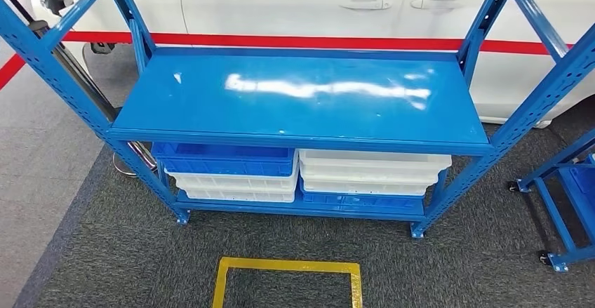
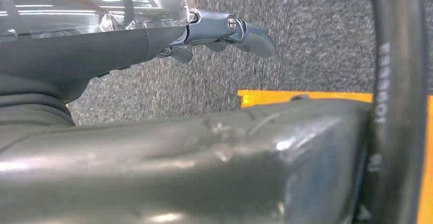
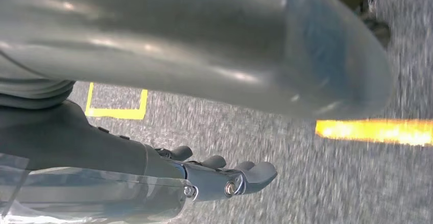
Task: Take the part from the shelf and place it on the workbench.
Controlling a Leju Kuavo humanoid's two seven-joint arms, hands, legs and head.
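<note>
The part cannot be identified by us on the blue shelf [image 1: 302,101]: its upper deck shows bare, glossy metal, and we cannot tell whether the part lies in the bins below. On the lower level we note a blue bin [image 1: 223,159] stacked on white bins [image 1: 235,185] at the left, and white bins [image 1: 372,171] over a blue bin [image 1: 361,201] at the right. A yellow floor marking [image 1: 288,280] lies on the grey carpet [image 1: 105,252] before the shelf. A white car [image 1: 302,3] stands behind. We find the left hand [image 2: 224,35] hanging over the carpet, fingers extended and slightly apart, holding nothing. The right hand [image 3: 224,175] hangs likewise, fingers loosely extended, gripping nothing.
</note>
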